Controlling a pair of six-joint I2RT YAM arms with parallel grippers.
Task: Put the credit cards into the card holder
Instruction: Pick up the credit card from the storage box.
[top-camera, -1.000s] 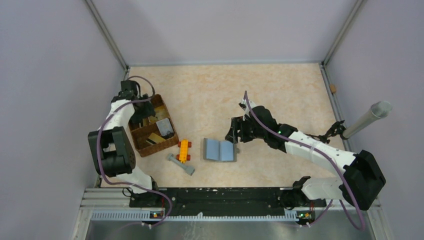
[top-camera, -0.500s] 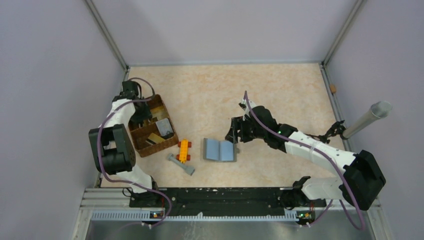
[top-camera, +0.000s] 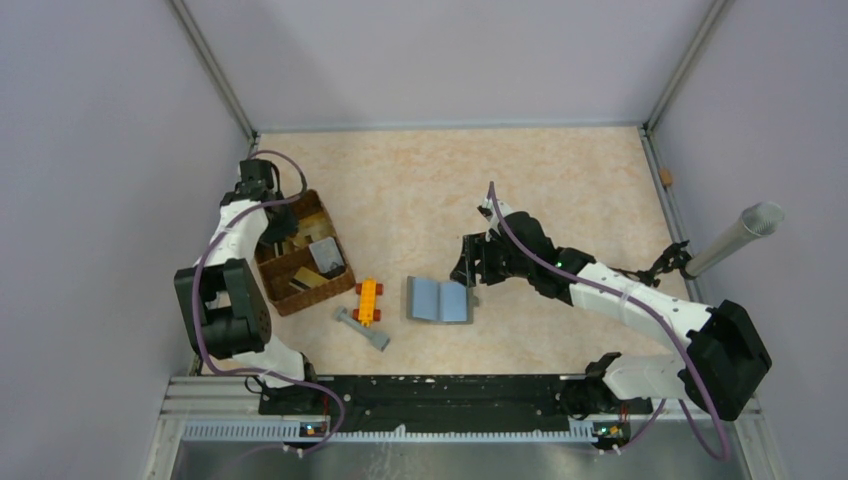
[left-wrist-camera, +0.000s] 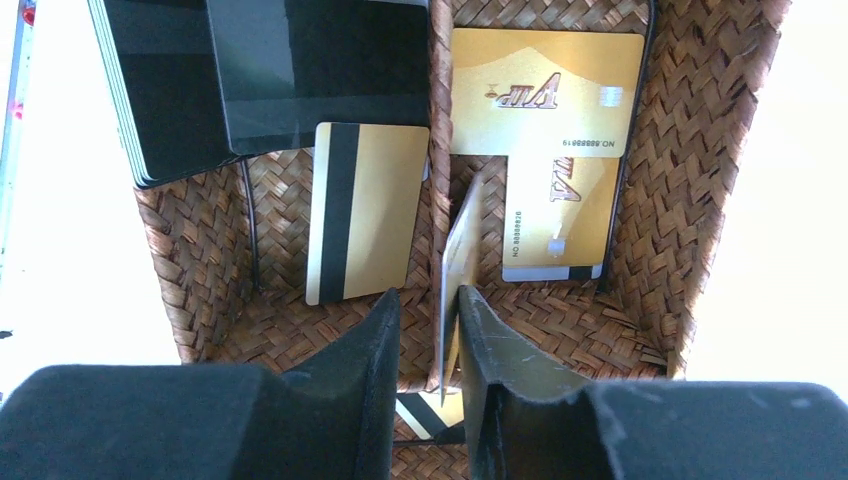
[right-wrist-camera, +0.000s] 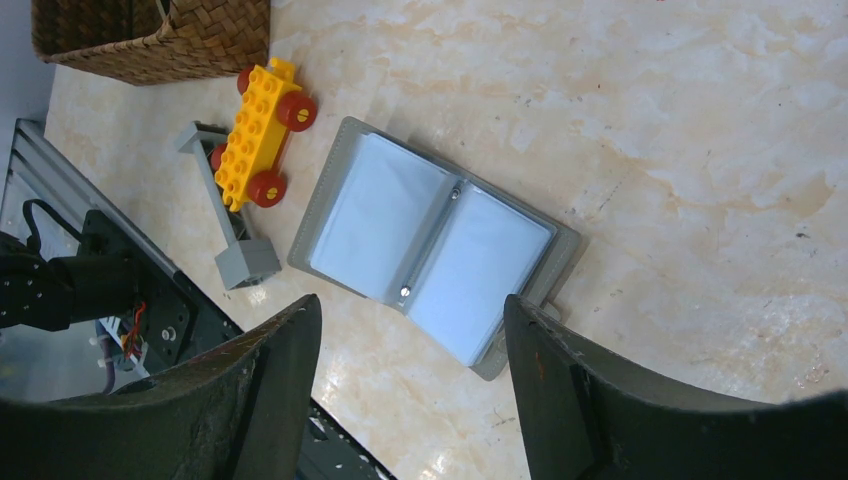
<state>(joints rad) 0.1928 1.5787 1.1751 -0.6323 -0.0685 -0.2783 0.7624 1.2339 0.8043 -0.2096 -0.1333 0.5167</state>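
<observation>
The left tool (left-wrist-camera: 428, 310) stands narrow around an upright gold card (left-wrist-camera: 462, 250) in the woven tray (left-wrist-camera: 690, 200); contact unclear. Other credit cards (left-wrist-camera: 545, 90) lie flat at 12 o'clock. The right tool (right-wrist-camera: 410, 300) gapes wide over the open card holder (right-wrist-camera: 400, 215), at the tray's 4 o'clock.

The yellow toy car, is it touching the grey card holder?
Apart. The right wrist view shows a strip of bare table between the yellow toy car and the card holder.

Left claw (left-wrist-camera: 428, 296) narrow gap; right claw (right-wrist-camera: 410, 302) wide.
</observation>
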